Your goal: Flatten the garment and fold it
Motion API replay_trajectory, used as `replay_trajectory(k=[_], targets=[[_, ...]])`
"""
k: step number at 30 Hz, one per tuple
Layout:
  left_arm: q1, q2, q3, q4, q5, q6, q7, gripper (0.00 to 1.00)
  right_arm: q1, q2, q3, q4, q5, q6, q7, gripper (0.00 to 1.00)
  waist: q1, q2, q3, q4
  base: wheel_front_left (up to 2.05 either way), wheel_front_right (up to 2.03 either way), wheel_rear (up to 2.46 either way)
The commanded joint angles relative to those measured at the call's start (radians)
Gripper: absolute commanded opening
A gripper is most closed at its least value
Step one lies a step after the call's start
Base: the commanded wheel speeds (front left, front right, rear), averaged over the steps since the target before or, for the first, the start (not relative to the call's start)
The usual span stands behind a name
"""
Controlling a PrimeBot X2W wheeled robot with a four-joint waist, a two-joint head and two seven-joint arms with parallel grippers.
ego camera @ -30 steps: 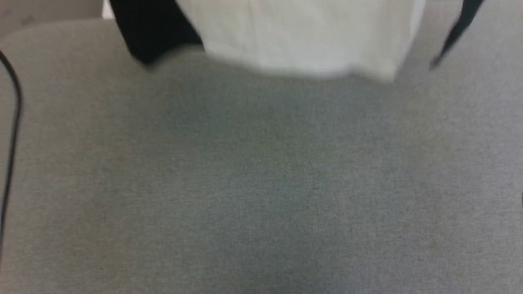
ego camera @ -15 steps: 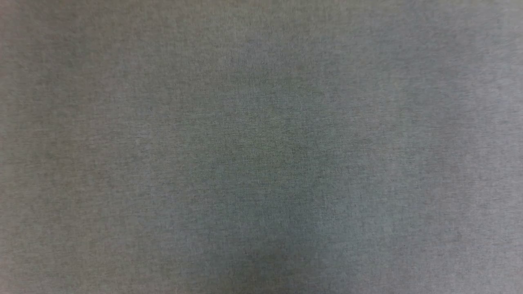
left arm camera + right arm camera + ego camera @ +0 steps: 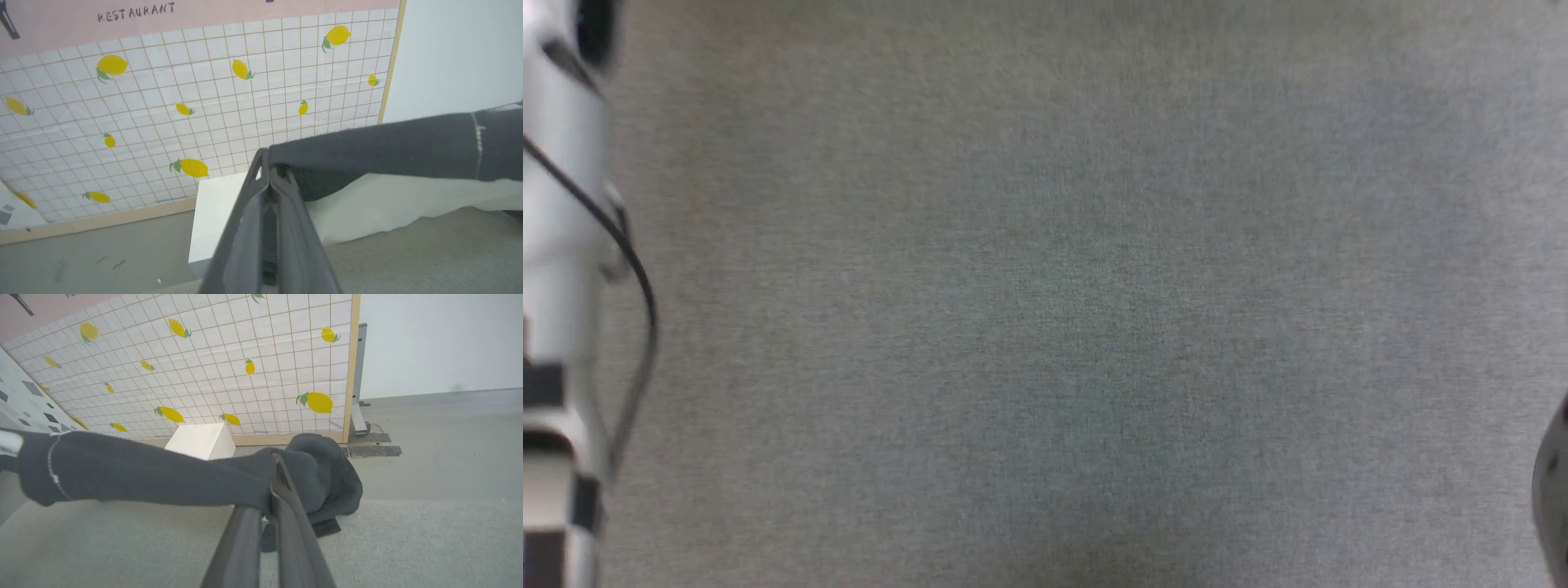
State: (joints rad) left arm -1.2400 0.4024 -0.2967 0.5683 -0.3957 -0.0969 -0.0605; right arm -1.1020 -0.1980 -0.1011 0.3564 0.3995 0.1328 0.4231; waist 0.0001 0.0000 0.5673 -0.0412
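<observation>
Left fingers (image 3: 247,241) and right fingers (image 3: 296,539) pinch the garment (image 3: 388,147) taut.

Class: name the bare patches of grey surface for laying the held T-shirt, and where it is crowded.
Bare: the grey surface from the pale forearm rightwards. Crowded: where left gripper and right gripper hold the garment.

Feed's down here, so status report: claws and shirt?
Left claw shut on soft white black-sleeved T-shirt. Right claw shut on it too. Shirt stretched between them. White box behind it.
</observation>
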Motion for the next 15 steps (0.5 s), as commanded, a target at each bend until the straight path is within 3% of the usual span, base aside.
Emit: replay_trajectory(k=[1,5,15], targets=[[0.078,0.001,0.015,-0.030,-0.024,0.006,-0.012,0.00,0.071,-0.018,-0.005,-0.029,0.031,-0.002,-0.009,0.00,-0.0001,0.0000,-0.120,0.042,0.00,0.00,0.00],[0.332,-0.008,0.026,-0.168,-0.081,0.034,0.001,0.00,0.309,-0.015,-0.025,-0.134,0.092,-0.002,-0.006,0.00,-0.0001,0.0000,-0.217,0.054,0.00,0.00,0.00],[0.987,-0.047,0.049,-0.464,-0.228,0.213,0.159,0.00,0.808,0.026,-0.064,-0.294,0.096,-0.002,0.067,0.00,-0.0001,0.0000,-0.381,0.048,0.00,0.00,0.00]])
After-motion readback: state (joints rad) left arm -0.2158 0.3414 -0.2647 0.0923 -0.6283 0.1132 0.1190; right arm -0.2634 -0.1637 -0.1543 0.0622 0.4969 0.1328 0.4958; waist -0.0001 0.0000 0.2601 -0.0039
